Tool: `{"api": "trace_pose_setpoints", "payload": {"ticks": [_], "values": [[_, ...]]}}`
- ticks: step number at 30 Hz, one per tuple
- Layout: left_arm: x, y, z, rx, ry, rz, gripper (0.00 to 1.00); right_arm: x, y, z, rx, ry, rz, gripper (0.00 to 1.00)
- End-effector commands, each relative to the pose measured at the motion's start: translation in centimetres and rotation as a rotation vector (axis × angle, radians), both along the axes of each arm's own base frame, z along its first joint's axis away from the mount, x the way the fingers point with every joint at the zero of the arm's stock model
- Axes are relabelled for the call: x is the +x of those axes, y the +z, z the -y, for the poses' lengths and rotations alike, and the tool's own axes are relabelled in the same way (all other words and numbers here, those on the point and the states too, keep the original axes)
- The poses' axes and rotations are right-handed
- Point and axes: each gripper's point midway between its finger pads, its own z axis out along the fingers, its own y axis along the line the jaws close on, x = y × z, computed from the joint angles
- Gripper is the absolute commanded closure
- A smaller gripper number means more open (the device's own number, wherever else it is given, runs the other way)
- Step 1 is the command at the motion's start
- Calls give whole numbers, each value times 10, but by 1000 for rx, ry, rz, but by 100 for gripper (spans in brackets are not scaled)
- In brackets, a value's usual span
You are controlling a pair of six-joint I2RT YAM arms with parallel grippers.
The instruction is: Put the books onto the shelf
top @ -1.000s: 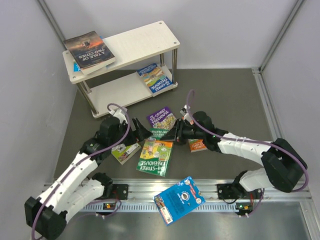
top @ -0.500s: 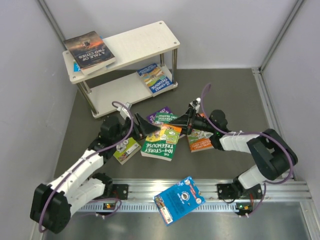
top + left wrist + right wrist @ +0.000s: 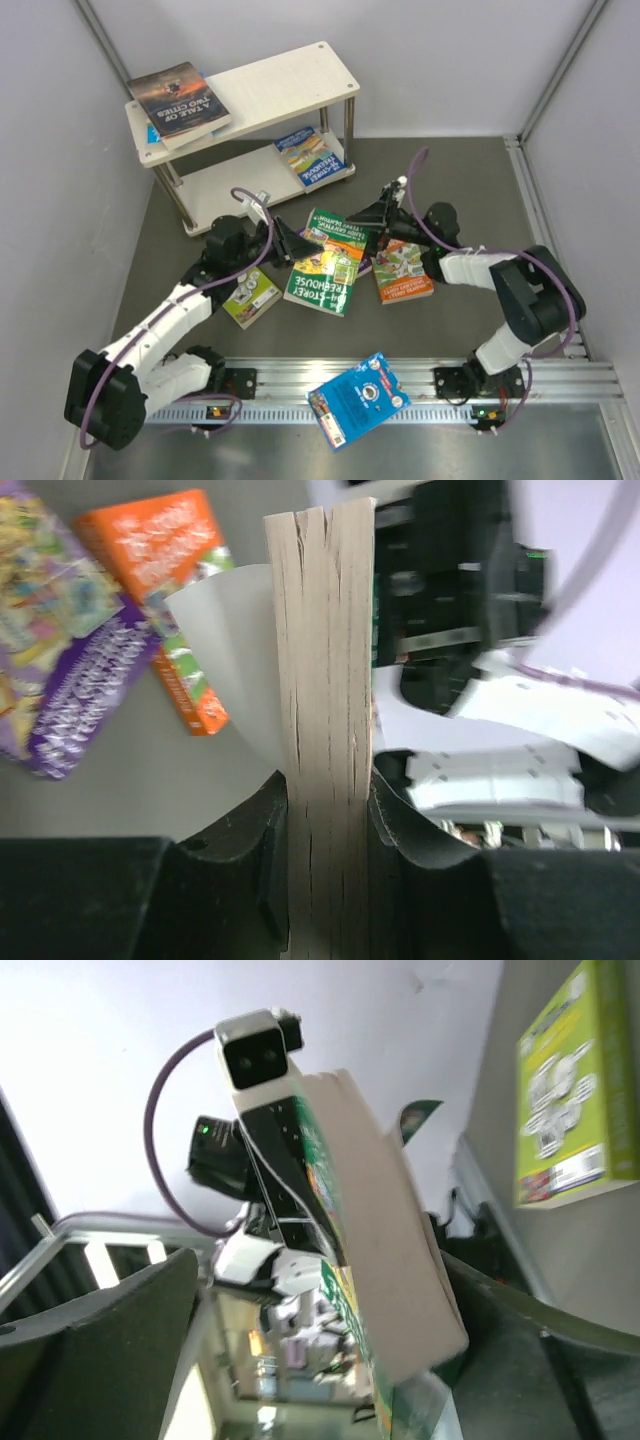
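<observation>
Green Treehouse book [image 3: 322, 272] rises off table [image 3: 470, 200], now midair; left gripper [image 3: 290, 242] clamps its page edge, right gripper [image 3: 372, 216] jaws spread apart. Back right gripper clear before swinging book to shelf [image 3: 290, 78].

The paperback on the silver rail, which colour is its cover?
Bright blue; the paperback shows best in the top external view.

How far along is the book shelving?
Done: a dark book sits on the shelf's top board, a blue book on its lower board. In hand: the left gripper is shut on the green Treehouse book; the right gripper is open around it. Left: that one, plus the purple book, orange book, lime-green book and bright blue book, all off the shelf.
</observation>
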Motion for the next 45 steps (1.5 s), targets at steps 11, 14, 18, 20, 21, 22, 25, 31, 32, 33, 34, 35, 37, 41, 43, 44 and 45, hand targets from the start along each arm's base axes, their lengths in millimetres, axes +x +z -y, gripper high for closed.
{"api": "trace_pose_setpoints", "payload": {"ticks": [11,14,18,20,21,22,25,31,32,33,34,35,37,41,43,44,45], "values": [[129,-11,-45,-23,349,12,100,2,16,62,-294,-170,207,0],[163,4,-48,-100,419,63,100,-13,10,68,-288,-188,178,0],[200,15,-45,-211,459,82,100,-22,7,75,-299,-178,169,1],[210,21,-47,-261,469,89,100,-20,11,76,-313,-182,194,1],[216,27,-46,-311,464,103,100,-20,10,77,-321,-182,192,1],[219,30,-47,-340,462,108,100,-19,11,77,-331,-182,185,1],[227,32,-46,-392,432,101,100,-18,8,79,-347,-181,182,1],[249,29,-66,-425,522,110,100,-12,3,81,-355,-186,163,1],[255,25,-71,-443,545,106,100,-11,2,80,-356,-185,161,1],[260,28,-74,-474,560,103,100,-10,3,81,-357,-186,160,1],[264,33,-75,-495,559,120,100,-10,2,81,-358,-186,160,1],[274,32,-76,-500,561,122,100,-9,1,81,-360,-186,152,1],[287,30,-78,-495,587,121,100,-8,-1,81,-362,-186,146,1],[319,25,-82,-464,645,123,100,-5,-2,82,-366,-191,138,1],[331,23,-83,-432,663,127,100,-5,-2,82,-365,-187,137,1],[343,18,-81,-390,668,110,100,-3,-3,83,-366,-191,133,1],[348,15,-80,-362,669,108,100,-3,-3,83,-367,-193,133,1]]}}
